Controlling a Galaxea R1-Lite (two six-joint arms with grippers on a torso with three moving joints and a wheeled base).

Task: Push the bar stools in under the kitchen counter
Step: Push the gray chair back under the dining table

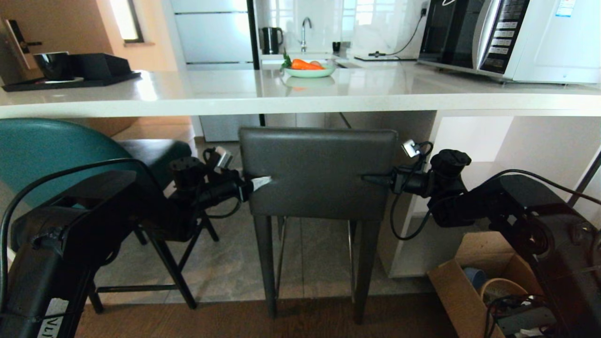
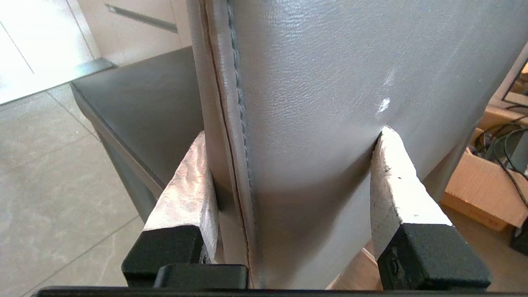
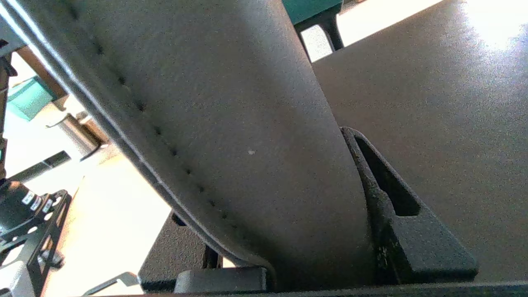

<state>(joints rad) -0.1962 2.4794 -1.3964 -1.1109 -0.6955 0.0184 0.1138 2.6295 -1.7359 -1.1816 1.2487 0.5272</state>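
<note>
Grey stool point(image 1: 318, 176) backrest clamped by left hand point(image 1: 257, 183) and right hand point(image 1: 371, 178) (teal stool point(image 1: 47, 155) alongside).

2 black arms point(image 1: 141, 206) trail looped black cables; left gripper point(image 1: 257, 183) fingers white-padded, right gripper point(image 1: 375, 179) black.

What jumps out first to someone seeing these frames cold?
Dead centre, the dark grey stool stands at the white kitchen counter, its square backrest clamped from both sides: the left gripper on its left edge, the right gripper on its right edge. The teal stool stands off to the left, untouched. On the counter, a bowl of carrots catches the eye in the middle, with a microwave at the right.
</note>
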